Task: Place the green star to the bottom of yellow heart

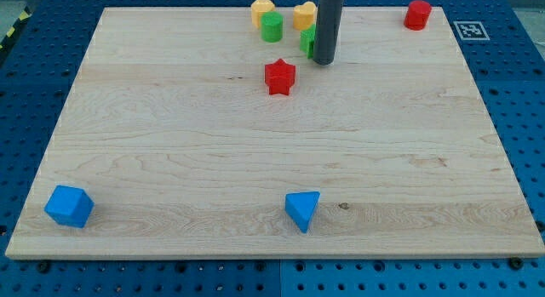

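The green star (306, 40) sits near the view's top centre, mostly hidden behind my rod. The yellow heart (304, 14) is just above it, close to the board's top edge. My tip (323, 61) rests on the board right beside the green star, at its right and lower side, apparently touching it. The rod rises out of the view's top.
A green cylinder (272, 27) and a yellow block (262, 9) stand left of the heart. A red star (279, 77) lies below and left of my tip. A red block (417, 14) is at top right. A blue cube (68, 206) and a blue triangle (302, 210) sit near the bottom edge of the wooden board (170, 144).
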Tool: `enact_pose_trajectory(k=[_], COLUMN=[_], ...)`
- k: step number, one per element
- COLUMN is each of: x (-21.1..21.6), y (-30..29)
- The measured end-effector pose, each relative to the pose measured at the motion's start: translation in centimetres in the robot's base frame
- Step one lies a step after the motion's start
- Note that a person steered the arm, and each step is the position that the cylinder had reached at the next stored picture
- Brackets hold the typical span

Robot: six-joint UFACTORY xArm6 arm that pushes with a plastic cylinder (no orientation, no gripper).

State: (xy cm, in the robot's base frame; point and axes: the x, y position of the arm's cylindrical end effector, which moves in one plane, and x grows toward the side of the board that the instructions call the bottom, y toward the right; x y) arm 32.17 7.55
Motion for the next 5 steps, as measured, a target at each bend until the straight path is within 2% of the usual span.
enact_pose_trajectory(k=[2,5], x=[-2.8,-4.1], y=[0.0,-0.6])
